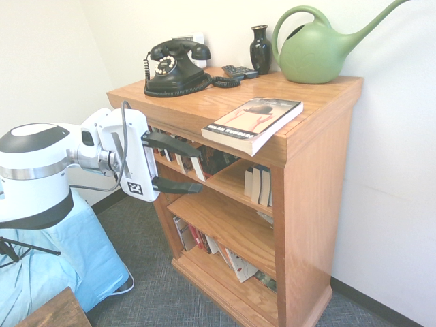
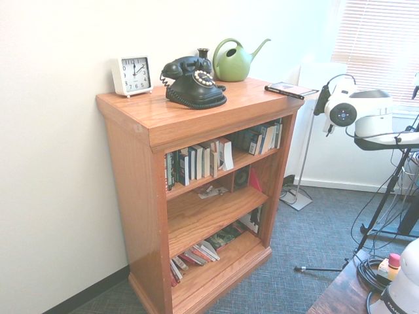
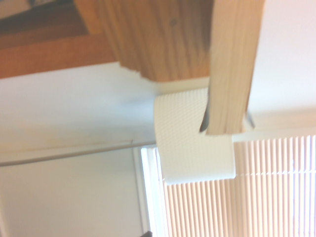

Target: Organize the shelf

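Observation:
The shelf (image 1: pixel 313 170) is a waist-high oak bookcase with three open tiers of books; it also fills the second exterior view (image 2: pixel 144 176). A paperback book (image 1: pixel 252 122) lies flat on its top, hanging over the front corner, and shows as well in the second exterior view (image 2: pixel 291 89). My gripper (image 1: pixel 199 169) hangs open in front of the top tier, just below and to the left of that book, with nothing between its fingers. In the wrist view the book's page edge (image 3: pixel 232 74) and the shelf's corner (image 3: pixel 158 39) appear close by.
On the top stand a black rotary phone (image 1: pixel 176 67), a green watering can (image 1: pixel 317 51), a black vase (image 1: pixel 260 49), a remote (image 1: pixel 240 71) and a white clock (image 2: pixel 132 74). A blue-covered object (image 1: pixel 61 259) sits below the arm. Window blinds (image 2: pixel 380 46) hang behind.

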